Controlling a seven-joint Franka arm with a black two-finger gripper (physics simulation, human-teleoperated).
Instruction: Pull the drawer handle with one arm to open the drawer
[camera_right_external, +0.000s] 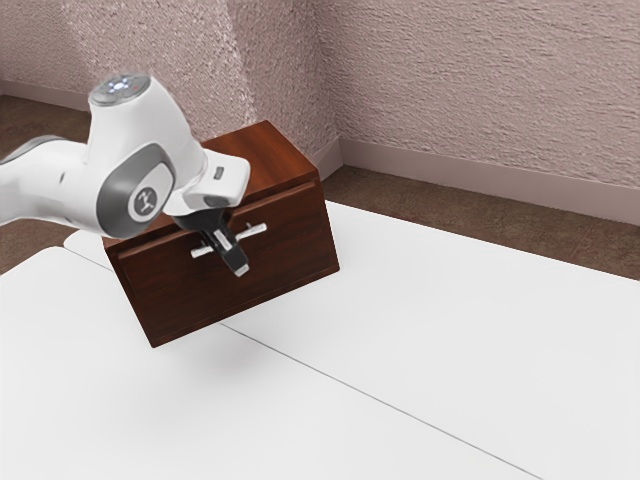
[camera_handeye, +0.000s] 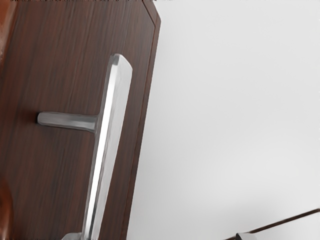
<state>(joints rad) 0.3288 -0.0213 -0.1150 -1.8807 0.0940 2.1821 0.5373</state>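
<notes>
hand (camera_right_external: 236, 262) — at handle (camera_handeye: 110, 140) | drawer front (camera_right_external: 285, 235) dark wood | table (camera_right_external: 480, 330) white

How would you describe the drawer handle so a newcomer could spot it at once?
On the white table is a dark brown wooden box. On its front face sits the drawer handle, a slim silver bar held off the wood by short posts. It is the only pale metal part on the box.

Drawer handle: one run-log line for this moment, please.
phase: reach | tool: at drawer handle, grip unclear | drawer: looks shut | pull: not yet evident
</notes>
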